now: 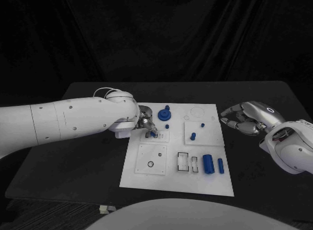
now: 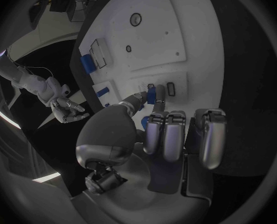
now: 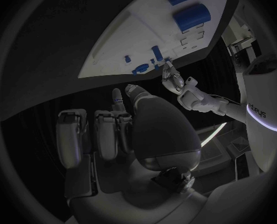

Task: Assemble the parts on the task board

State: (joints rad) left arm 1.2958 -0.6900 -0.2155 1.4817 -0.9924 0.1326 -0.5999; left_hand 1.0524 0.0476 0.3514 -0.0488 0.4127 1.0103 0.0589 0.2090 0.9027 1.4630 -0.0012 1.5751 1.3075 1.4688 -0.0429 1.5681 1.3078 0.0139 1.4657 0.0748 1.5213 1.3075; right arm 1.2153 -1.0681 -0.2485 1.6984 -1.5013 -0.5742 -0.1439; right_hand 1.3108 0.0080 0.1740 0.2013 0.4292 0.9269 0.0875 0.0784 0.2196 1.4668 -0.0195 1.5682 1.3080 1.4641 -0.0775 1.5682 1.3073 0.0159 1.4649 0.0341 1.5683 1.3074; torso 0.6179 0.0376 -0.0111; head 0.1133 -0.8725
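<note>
We judge the assembly to be partway through. On the white task board (image 1: 177,187), which lies in the middle of the black desk (image 1: 81,158), several blue parts already stand upright: a round gear-like part (image 1: 164,114) near the far left corner, a small peg (image 1: 167,126) just near of it, and two pegs (image 1: 193,136) in the middle plate. Still lying loose at the near right are a thick blue cylinder (image 1: 207,163) and a slimmer blue bar (image 1: 220,166) beside it, next to empty rectangular slots (image 1: 186,162); the near left plate with its round hole (image 1: 151,164) also looks unfilled. So we reckon a fair share of the work remains.

The left robot hand (image 1: 147,125) is at the left side of the board, pinching a small blue part (image 2: 151,95) between its fingertips right at a small plate with slots; in the left wrist view the piece is upright against the board surface, but we cannot tell whether it is seated.

The right robot hand (image 1: 243,118) hovers just off the right edge of the board, its fingers curled in with nothing held.

The parts are small, smooth, solid blue against the white board.
</note>
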